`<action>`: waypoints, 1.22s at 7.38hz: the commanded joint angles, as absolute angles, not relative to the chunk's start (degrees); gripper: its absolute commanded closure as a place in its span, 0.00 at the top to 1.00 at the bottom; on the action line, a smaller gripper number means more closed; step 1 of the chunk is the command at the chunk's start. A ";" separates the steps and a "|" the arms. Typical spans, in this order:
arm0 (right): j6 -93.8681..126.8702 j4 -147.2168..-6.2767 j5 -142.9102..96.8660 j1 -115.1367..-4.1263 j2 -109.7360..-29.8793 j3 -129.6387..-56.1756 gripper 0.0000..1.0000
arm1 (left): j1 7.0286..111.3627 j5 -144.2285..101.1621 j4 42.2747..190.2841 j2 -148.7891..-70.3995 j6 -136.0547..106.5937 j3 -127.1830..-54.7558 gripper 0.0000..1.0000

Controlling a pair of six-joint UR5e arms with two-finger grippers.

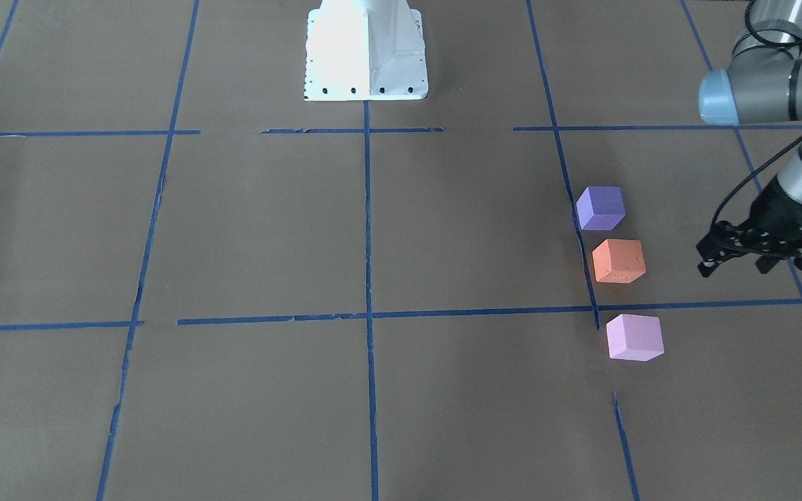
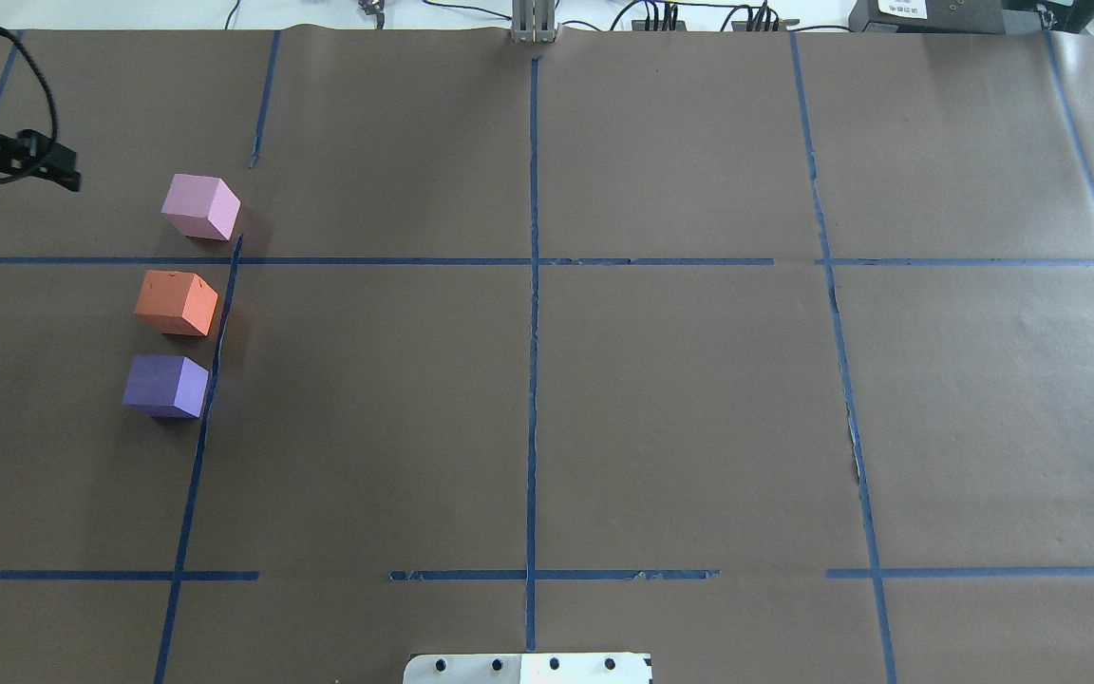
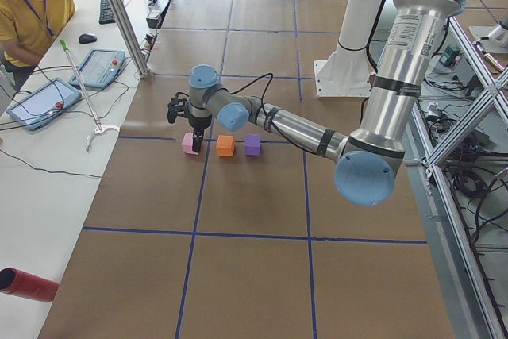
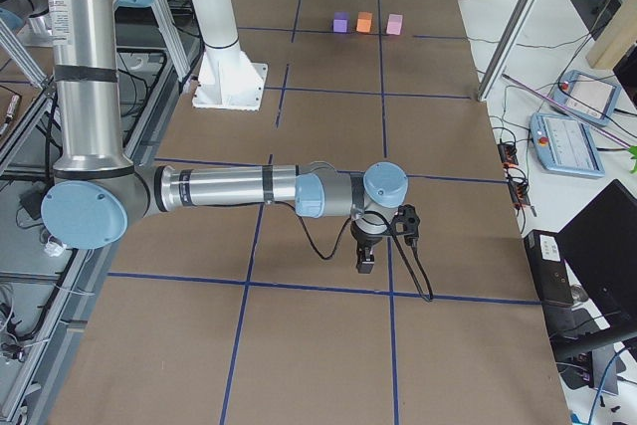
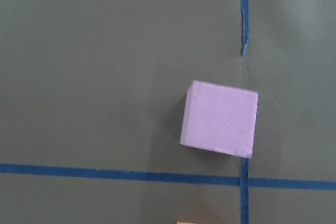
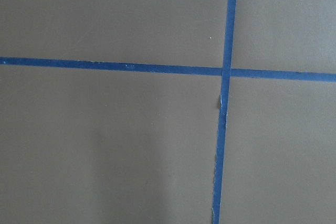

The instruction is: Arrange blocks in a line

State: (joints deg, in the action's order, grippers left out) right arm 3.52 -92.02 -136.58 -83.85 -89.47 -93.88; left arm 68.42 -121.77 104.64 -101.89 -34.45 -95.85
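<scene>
Fingers [image 1: 706,263] of the left gripper [image 1: 734,267] stand spread apart with nothing between them, off to the robot's left of the blocks and touching none of them. The 3 blocks sit in a row on the brown table [image 2: 661,399], running away from the robot alongside a line of blue tape [image 2: 194,475]: the purple block [image 1: 601,207] nearest the robot, the orange block [image 1: 619,260] in the middle and the pink block [image 1: 634,337] farthest out. Small gaps part them, and the pink block lies across a crosswise tape line from the other 2. The right gripper [image 4: 366,261] hangs low over the far end of the table, well apart from the row; its fingers are spread wide.
</scene>
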 commanded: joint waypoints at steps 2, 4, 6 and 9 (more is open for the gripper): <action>3.52 -92.02 -136.58 -83.85 -89.47 -93.87 1.00 | 81.27 -126.80 97.99 -91.19 -0.33 -94.93 1.00; 3.52 -92.02 -136.58 -83.85 -89.47 -93.87 1.00 | 83.32 -127.00 98.00 -87.02 2.37 -94.92 1.00; 3.52 -92.02 -136.58 -83.85 -89.47 -93.87 1.00 | 84.45 -131.27 97.39 -87.01 1.50 -94.57 1.00; 3.52 -92.02 -136.58 -83.85 -89.47 -93.87 1.00 | 84.46 -131.31 97.91 -87.54 2.20 -94.31 1.00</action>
